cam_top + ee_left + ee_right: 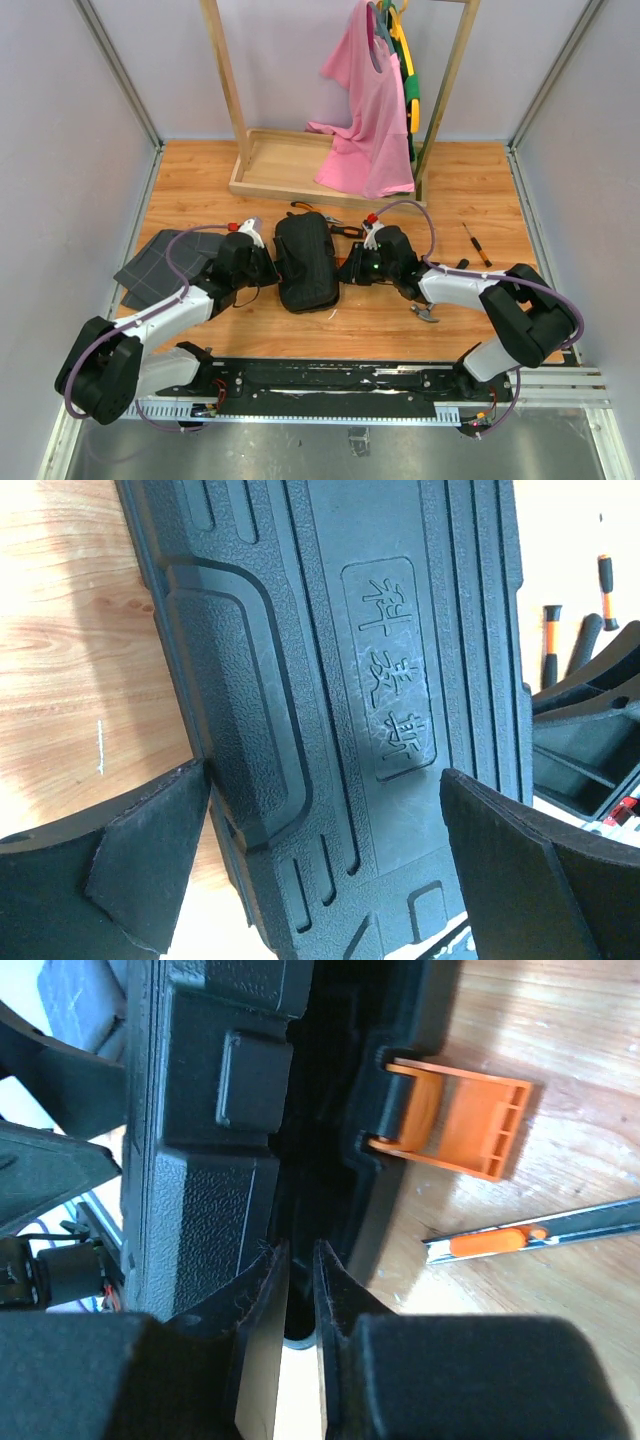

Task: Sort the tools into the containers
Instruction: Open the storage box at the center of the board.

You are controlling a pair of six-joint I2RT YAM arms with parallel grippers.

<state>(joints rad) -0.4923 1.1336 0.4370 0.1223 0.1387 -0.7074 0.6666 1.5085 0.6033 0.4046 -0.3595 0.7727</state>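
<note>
The black tool case (305,262) lies mid-table with its embossed lid (400,660) up. Its orange latch (465,1125) hangs released, and a dark gap shows between the two halves. My left gripper (268,268) is wide open at the case's left side, its pads (150,860) straddling the lid's edge without touching it. My right gripper (300,1250) (352,270) is almost shut at the case's open seam. Loose tools lie around: pliers (330,222), a screwdriver (476,245), a hammer (425,313), a small black bar (462,264) and a steel blade tool with an orange slider (530,1235).
Dark grey grid fabric (165,265) lies left of the case, under my left arm. A wooden rack with a tray base (285,165) stands at the back, and a pink shirt (365,110) hangs from it. Walls close in both sides.
</note>
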